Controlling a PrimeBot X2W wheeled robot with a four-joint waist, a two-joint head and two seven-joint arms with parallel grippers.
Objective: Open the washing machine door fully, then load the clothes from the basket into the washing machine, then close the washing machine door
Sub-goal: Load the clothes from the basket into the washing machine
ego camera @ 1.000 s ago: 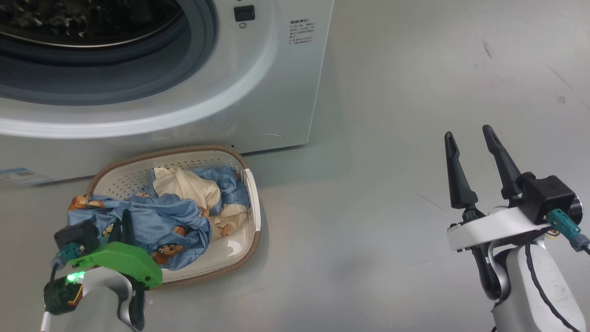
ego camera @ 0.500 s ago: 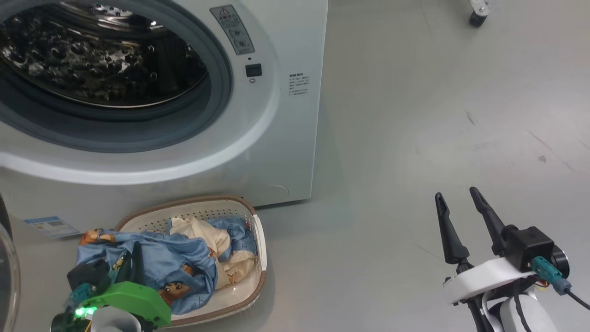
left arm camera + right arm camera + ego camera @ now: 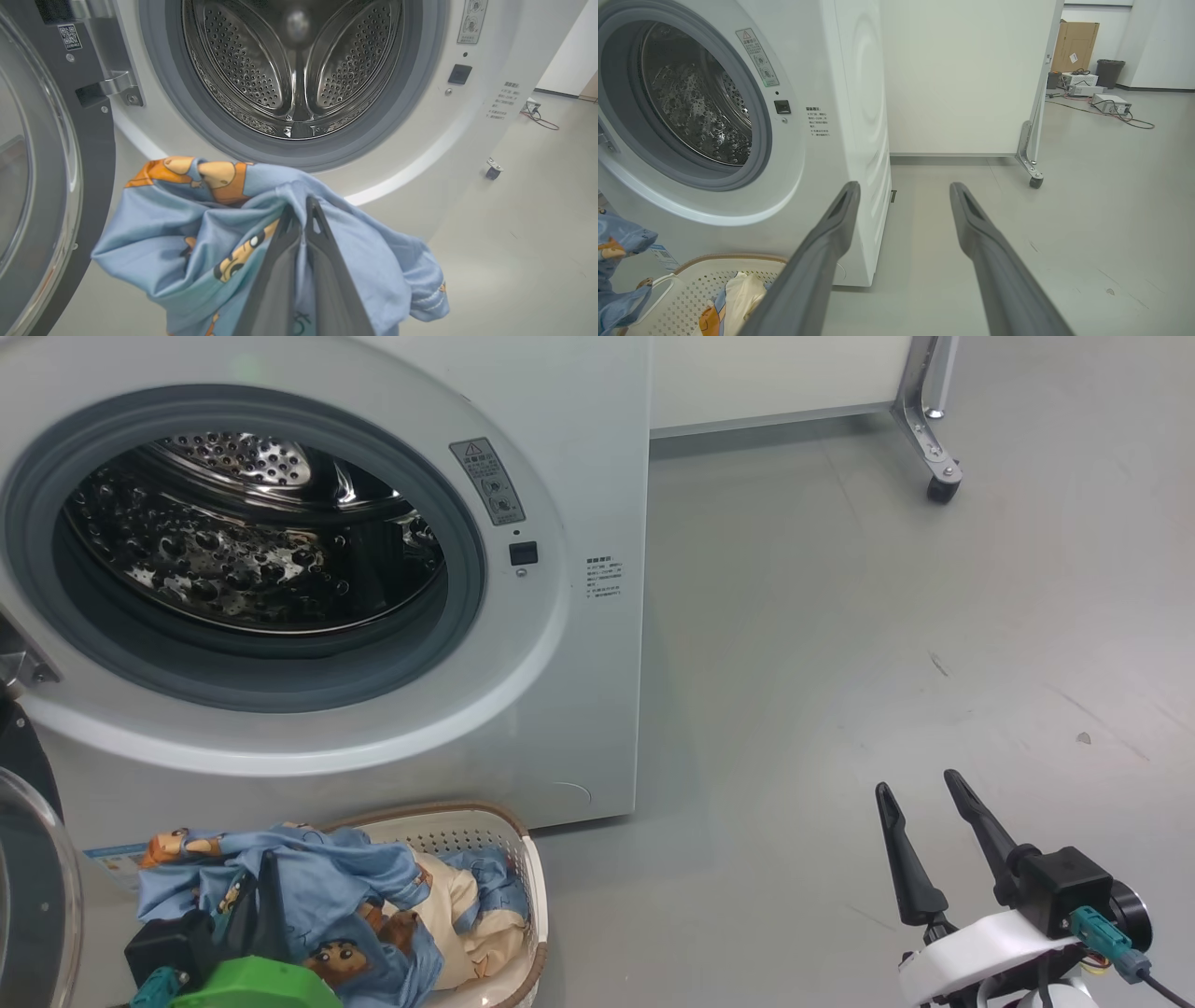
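The left fingers (image 3: 327,261) pinch the clothes (image 3: 187,224); the drum (image 3: 252,60) of the washing machine (image 3: 420,140) gapes straight ahead, just above them. The right fingers (image 3: 817,261) hang spread and empty, farther off.

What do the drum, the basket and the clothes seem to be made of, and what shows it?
Drum: shiny metal, probably stainless steel; it reflects light and is punched with holes. Basket: cream moulded plastic, smooth perforated wall; brown rim looks woven, perhaps imitation. Clothes: thin soft printed fabric that folds and drapes; fibre unclear.
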